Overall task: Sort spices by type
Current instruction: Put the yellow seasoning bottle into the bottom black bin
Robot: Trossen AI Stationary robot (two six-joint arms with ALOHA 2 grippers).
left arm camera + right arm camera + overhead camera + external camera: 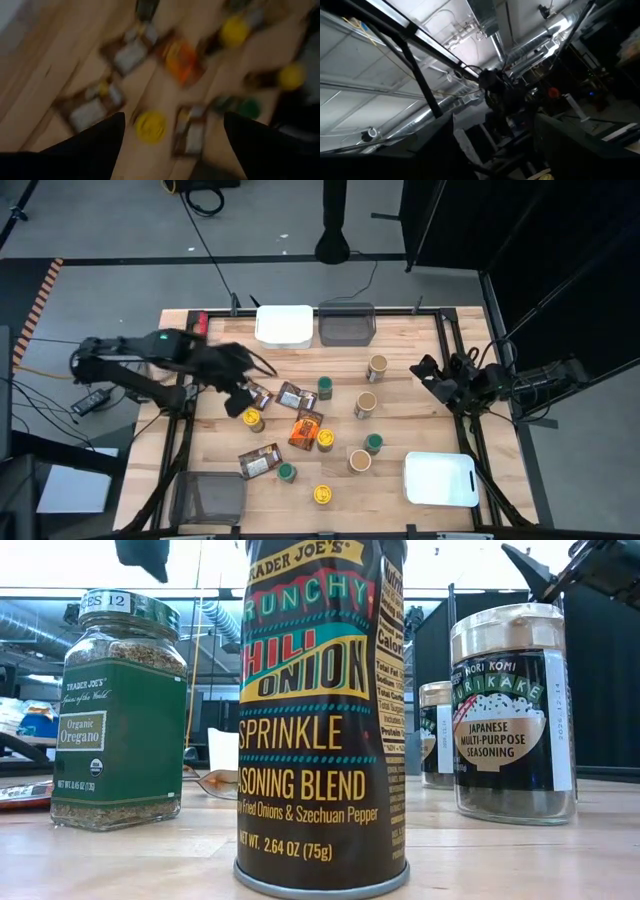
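Mostly round spice jars (366,404) w/ flat brown packets (260,461) (one orange).

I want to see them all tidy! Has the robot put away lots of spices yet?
Not yet. The white tray and grey tray look empty, and the jars and packets lie mixed mid-table. The left gripper is open above a yellow-lid jar, holding nothing. The right gripper waits at the table's edge. Nearly all sorting remains.

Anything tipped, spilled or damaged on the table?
No spill or damage shows. The spices are simply unsorted: jars and flat packets mixed mid-table, with the orange packet lying askew among them. All four trays, including the white tray, look empty. The left pincer hangs open over the cluster.
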